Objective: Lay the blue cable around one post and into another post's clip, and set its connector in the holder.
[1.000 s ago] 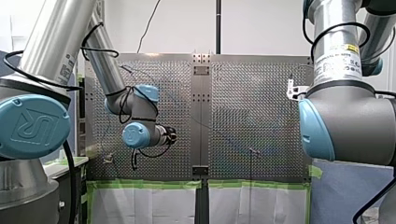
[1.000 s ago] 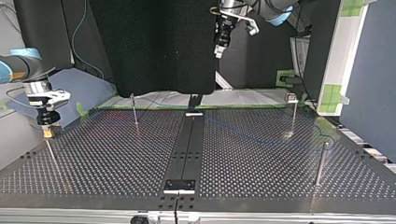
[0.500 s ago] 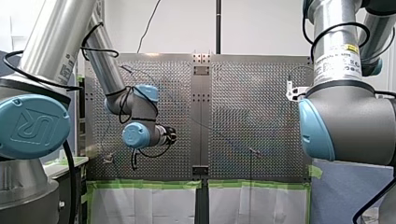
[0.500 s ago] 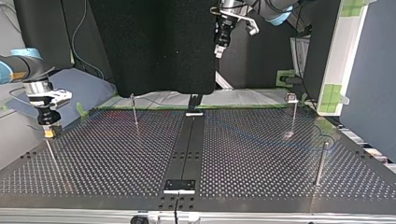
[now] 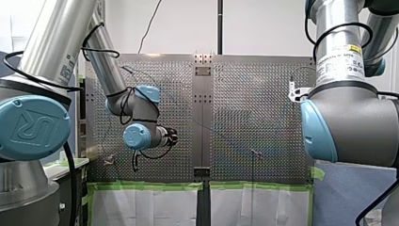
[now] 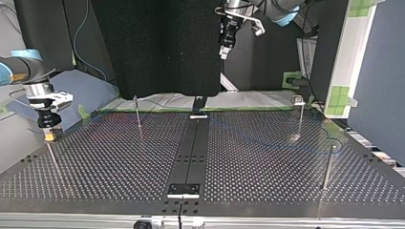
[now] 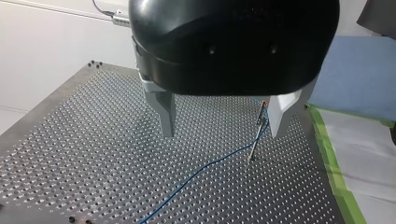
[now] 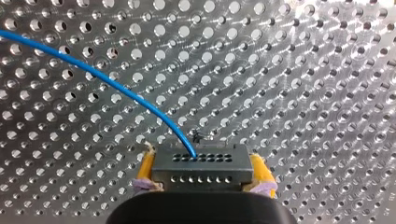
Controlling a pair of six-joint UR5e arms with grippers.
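Note:
In the right wrist view my right gripper (image 8: 203, 173) is shut on a dark grey connector (image 8: 201, 165), held between yellow pads (image 8: 145, 169). The blue cable (image 8: 107, 81) leaves the connector's face and arcs away over the perforated plate. The top view shows this gripper (image 6: 49, 137) at the left, just above a thin post (image 6: 52, 160). My left gripper (image 7: 223, 127) hangs open high over the table, its metal fingers (image 7: 164, 114) wide apart and holding nothing. Beyond them a clip post (image 7: 258, 133) stands with the cable (image 7: 205, 167) running off from it. In the top view it (image 6: 223, 50) hangs near the top edge.
More thin posts stand on the table (image 6: 119, 162): one at the back left (image 6: 137, 115), a clip-topped one at the back right (image 6: 300, 117), one at the right front (image 6: 327, 167). A dark centre rail (image 6: 193, 148) carries small brackets. Green tape (image 5: 150, 186) edges the board.

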